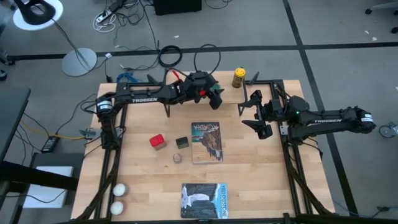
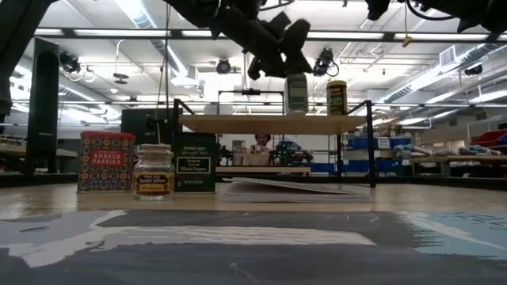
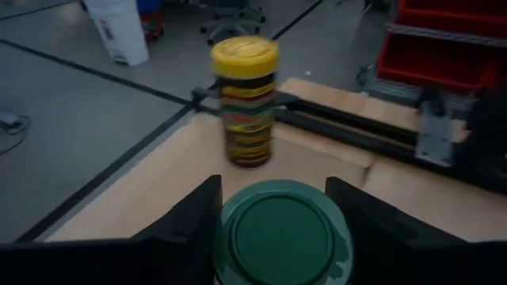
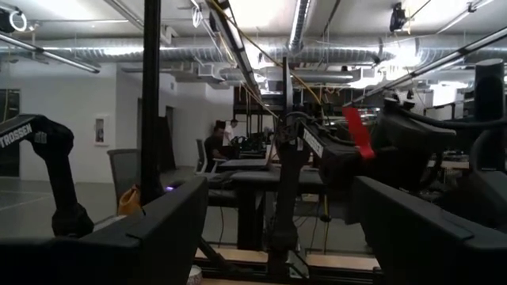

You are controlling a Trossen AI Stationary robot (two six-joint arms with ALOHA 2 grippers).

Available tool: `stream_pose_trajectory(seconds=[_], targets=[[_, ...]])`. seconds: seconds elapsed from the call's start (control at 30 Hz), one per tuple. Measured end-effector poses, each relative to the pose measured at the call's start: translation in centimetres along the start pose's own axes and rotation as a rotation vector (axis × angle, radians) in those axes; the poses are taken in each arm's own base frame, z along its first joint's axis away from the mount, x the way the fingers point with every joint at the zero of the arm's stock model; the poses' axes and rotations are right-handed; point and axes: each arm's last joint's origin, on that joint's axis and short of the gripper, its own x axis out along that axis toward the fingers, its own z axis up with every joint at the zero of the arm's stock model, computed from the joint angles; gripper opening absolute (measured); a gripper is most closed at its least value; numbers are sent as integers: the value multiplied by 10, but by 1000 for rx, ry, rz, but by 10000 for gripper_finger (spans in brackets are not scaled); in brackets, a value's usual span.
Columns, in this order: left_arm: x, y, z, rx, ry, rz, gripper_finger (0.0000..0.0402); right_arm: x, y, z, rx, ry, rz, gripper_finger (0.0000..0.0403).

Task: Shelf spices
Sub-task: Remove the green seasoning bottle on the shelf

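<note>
High view: the left gripper (image 1: 216, 94) sits at upper centre over the shelf (image 1: 229, 93), the green jar partly showing at its fingers; the yellow-lidded jar (image 1: 239, 78) stands at upper centre-right.
Low view: the green jar (image 2: 296, 93) is upright just over the shelf board (image 2: 238, 124), just beside the yellow-lidded jar (image 2: 337, 97), held in the left gripper's fingers.
Left wrist view: the green jar's lid (image 3: 279, 235) lies between both fingers (image 3: 190, 222), the jaws holding it.
Desk, high view: red tin (image 1: 157, 141), dark square tin (image 1: 182, 142) and tiny pale jar (image 1: 178, 158) at centre-left of the desk (image 1: 261, 174); the low view alone shows their labels.
Right gripper: high view places the right gripper (image 1: 261, 115) at centre-right, fingers spread and holding nothing.
Right wrist view: shows the left arm and people seated in the room beyond.
Other: two white balls (image 1: 118, 198) at lower left.
</note>
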Motion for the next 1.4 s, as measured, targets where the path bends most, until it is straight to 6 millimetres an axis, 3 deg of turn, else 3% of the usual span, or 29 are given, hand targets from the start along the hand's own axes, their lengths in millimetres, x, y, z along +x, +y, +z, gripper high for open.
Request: stream_pose_trajectory(seconds=[0.2,0.43,0.6,0.8,1.1,1.4], targets=[[-18,-28,14,14,-53,-66,192,0,0,0,0,-2,-1,316],[-62,-86,33,109,-71,-156,192,0,0,0,-21,-2,-1,316],[-76,-119,4,173,92,-110,192,0,0,0,-36,-2,-1,316],[-79,-144,-38,114,84,-102,192,0,0,0,-36,-2,-1,316],[-75,-143,-94,-14,-20,-74,192,-2,0,3,-38,-21,-28,316],[-62,-151,-108,30,-72,-235,192,-2,0,3,-38,-16,-29,316]])
